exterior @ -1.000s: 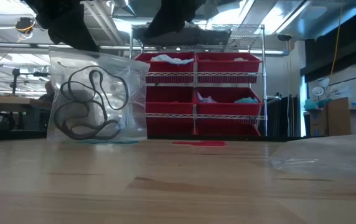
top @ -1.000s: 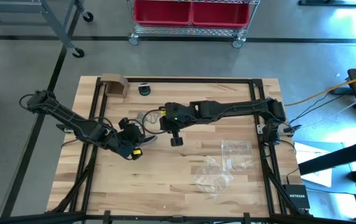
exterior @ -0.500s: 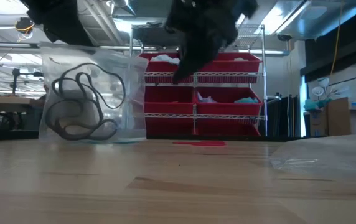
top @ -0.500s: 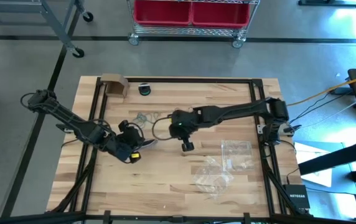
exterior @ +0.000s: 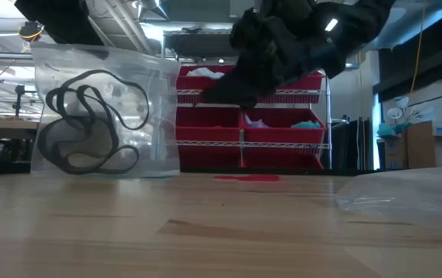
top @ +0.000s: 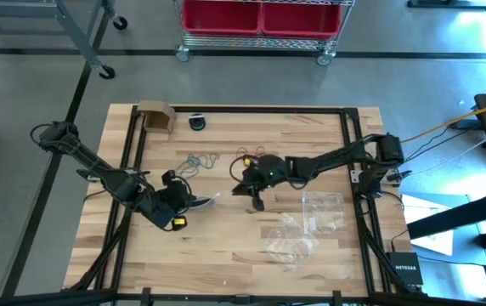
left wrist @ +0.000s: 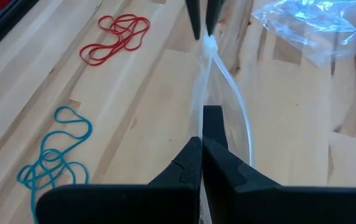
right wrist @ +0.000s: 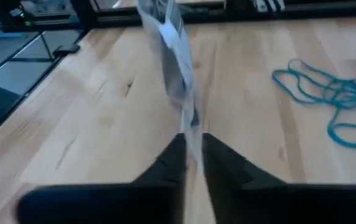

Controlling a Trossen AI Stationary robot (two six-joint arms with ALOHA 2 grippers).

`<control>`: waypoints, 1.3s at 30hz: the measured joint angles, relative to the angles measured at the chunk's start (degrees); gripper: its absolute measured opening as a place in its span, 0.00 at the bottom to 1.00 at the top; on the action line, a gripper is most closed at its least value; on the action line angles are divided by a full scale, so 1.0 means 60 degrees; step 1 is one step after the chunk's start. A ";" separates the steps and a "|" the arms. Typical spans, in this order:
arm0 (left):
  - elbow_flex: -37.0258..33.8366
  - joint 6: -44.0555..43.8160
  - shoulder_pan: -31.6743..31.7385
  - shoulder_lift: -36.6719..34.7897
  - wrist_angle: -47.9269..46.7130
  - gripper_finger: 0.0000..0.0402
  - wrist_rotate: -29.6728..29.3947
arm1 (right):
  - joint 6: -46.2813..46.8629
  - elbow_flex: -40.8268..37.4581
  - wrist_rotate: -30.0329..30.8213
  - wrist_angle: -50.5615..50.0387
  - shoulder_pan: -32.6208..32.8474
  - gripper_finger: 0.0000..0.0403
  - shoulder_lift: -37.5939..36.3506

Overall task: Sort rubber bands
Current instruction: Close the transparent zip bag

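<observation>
Your left gripper [left wrist: 201,146] is shut tight on the edge of a clear bag [exterior: 101,116]. It holds the bag up over the left middle of the table [top: 226,246]. The bag hangs straight down, and its bottom edge seems to touch the wood. Inside it you can see big black bands [exterior: 90,127], all looped over each other.

Your right gripper [right wrist: 192,152] is near the middle of the table. Its fingers are just short of the bag's far edge, with a small gap between them. There is no plastic in that gap.

The teal bands [left wrist: 53,158] lie in a loose heap on the wood, just behind the bag. The red bands [left wrist: 116,38] lie in a small heap a bit to the right of the teal ones, near the right arm.

Two more clear bags [top: 307,223] lie flat on the right side of the table.
</observation>
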 joint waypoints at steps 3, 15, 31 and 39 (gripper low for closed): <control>0.0000 0.0002 0.0000 0.0000 0.0004 0.00 0.0001 | 0.0010 0.0007 0.0066 0.1042 0.0239 0.24 0.0226; 0.0000 0.0000 0.0000 0.0000 0.0089 0.00 0.0087 | -0.0960 0.0161 0.1053 0.2316 0.0443 0.42 0.0529; 0.0000 -0.0118 0.0000 -0.0001 0.0087 0.00 0.0101 | -0.1979 0.0689 0.0485 0.1997 0.0487 0.14 0.1014; 0.0004 -0.0117 0.0025 -0.0004 0.0270 0.00 0.0160 | -0.1524 0.0742 0.0812 0.1730 0.0487 0.01 0.1006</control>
